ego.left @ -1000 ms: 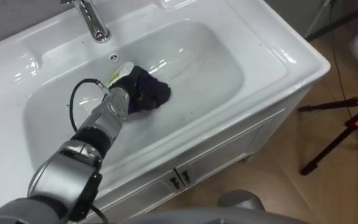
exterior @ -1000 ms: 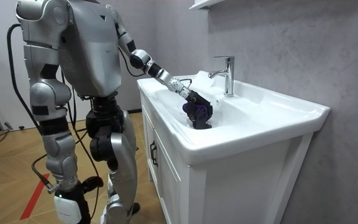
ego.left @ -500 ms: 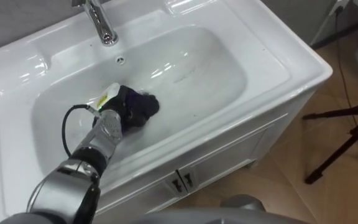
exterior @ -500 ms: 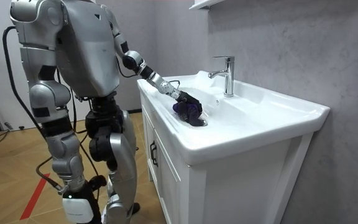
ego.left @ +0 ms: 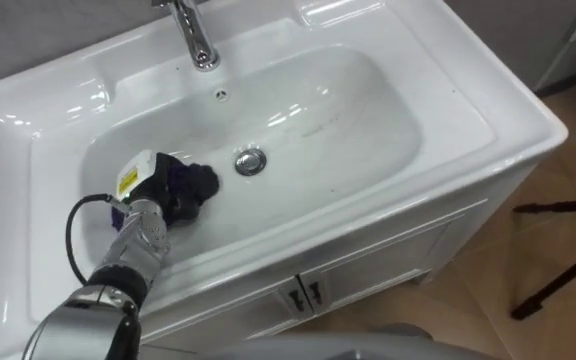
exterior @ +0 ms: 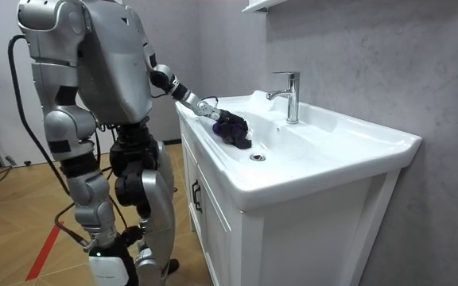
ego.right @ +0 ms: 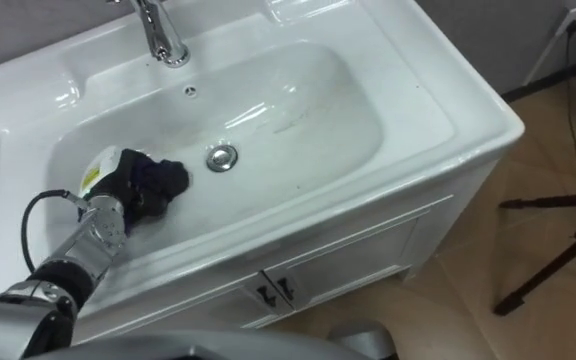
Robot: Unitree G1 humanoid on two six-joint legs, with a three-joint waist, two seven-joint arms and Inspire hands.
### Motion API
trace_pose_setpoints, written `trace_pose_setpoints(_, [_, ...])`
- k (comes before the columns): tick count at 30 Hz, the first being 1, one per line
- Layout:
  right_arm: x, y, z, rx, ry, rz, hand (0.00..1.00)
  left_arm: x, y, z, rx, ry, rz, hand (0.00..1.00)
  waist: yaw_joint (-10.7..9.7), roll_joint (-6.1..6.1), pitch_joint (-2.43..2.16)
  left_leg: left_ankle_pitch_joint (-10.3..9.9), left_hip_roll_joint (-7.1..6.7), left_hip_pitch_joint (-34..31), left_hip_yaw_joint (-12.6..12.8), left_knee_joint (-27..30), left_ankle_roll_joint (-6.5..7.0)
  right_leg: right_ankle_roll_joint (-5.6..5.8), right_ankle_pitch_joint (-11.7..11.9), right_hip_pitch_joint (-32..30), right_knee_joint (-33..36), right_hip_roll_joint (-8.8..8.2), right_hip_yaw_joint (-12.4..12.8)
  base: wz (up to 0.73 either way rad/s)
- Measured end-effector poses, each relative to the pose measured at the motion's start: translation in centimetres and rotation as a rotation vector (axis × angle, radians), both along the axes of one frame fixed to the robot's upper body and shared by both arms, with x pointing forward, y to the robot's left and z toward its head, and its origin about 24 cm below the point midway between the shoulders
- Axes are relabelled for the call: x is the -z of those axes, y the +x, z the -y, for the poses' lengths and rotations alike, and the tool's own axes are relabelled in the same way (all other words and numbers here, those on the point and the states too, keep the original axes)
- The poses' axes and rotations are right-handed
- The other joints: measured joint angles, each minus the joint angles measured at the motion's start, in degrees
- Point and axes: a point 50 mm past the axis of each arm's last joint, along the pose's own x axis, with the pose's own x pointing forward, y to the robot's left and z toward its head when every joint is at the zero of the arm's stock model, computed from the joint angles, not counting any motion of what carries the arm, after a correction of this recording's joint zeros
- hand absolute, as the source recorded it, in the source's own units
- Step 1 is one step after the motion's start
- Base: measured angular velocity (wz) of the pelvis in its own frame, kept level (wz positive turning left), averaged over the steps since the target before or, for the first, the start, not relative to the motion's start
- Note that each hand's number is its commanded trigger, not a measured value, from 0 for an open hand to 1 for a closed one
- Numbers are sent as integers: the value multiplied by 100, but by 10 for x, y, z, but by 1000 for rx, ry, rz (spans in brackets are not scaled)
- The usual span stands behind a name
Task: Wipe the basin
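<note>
The left hand [ego.left: 146, 200] is clenched round the dark cloth [ego.left: 186, 184] down in the basin [ego.left: 368, 110] — the wad sits just beside the drain [ego.left: 251, 161], at its nine o'clock — with the faucet [ego.left: 196, 40] at twelve.

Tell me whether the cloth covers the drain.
No: the drain lies bare in the basin, just right of the cloth that the left hand grips.

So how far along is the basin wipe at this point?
Middle looks done: the cloth has swept off the drain, now uncovered. In hand: the left hand holds the cloth against the basin's left slope. Probably left: its right half and around the faucet.
</note>
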Motion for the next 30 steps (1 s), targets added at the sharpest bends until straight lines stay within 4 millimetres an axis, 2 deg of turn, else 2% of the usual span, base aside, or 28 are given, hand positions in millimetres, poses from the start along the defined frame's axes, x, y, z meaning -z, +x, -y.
trace_pose_setpoints(7, [-1,-1,3,23,-17,3,0,3,-10,0,18,7,17,100,72,27,-10,3,-15,49,-290,-38,-8,-23,11,159,-122,22,-33,1])
trace_pose_setpoints(10, [-1,1,4,41,-28,22,0,4,-13,0,19,4,26,100,212,31,-8,3,-14,110,-357,-46,-9,-45,4,190,-125,28,-14,-10])
trace_pose_setpoints(18, [-3,14,8,121,-34,101,0,5,-20,-3,21,20,45,100,232,25,-12,16,-4,137,-430,-48,-27,-95,-37,242,-150,54,-37,1])
trace_pose_setpoints(20, [-3,12,8,134,-34,101,0,6,-21,-3,18,21,45,100,235,27,-30,21,-1,133,-508,-48,-34,-111,-27,267,-201,60,-66,0])
trace_pose_setpoints(25, [-3,12,8,177,-27,112,0,5,-21,-3,21,18,48,100,338,15,-72,24,20,135,-518,-48,-39,-139,-22,276,-210,81,-81,-1])
trace_pose_setpoints(30, [-3,11,7,254,-9,138,0,6,-23,-4,19,17,47,100,341,-8,-73,23,21,188,-560,-52,-41,-142,-24,349,-249,79,-99,0])
